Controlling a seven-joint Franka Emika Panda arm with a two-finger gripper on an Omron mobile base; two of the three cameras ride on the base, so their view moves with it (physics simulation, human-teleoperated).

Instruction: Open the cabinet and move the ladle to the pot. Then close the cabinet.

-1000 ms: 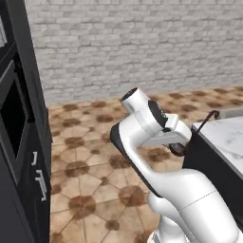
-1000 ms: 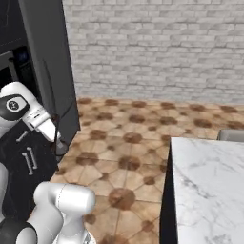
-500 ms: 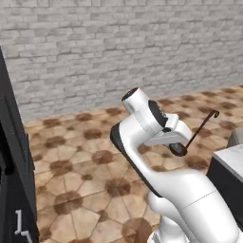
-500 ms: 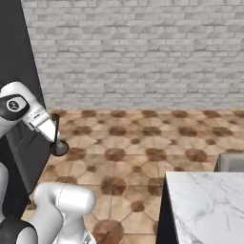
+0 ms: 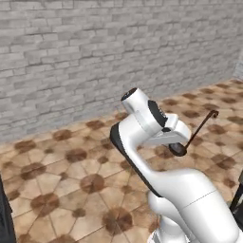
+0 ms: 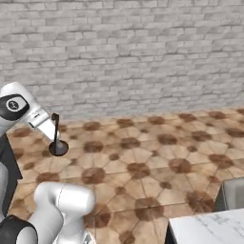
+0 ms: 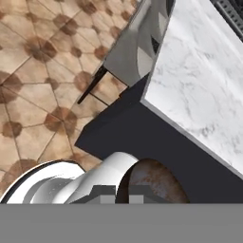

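Brick wall [image 5: 95,52] and tiled floor [image 5: 61,175] now taking up both base views; black cabinet, at left edge a second ago, has swung mostly out of frame, so base is turning away from it, likely toward stove.
Marble counter [image 7: 204,85] showing below in hand view.
Ladle [image 5: 192,137] riding at arm's end, bowl low, hooked handle pointing up and away.
Fingers [image 6: 51,131] seemingly clamped on ladle, contact hidden.
Ladle carried, not yet near pot; cabinet closing still pending.
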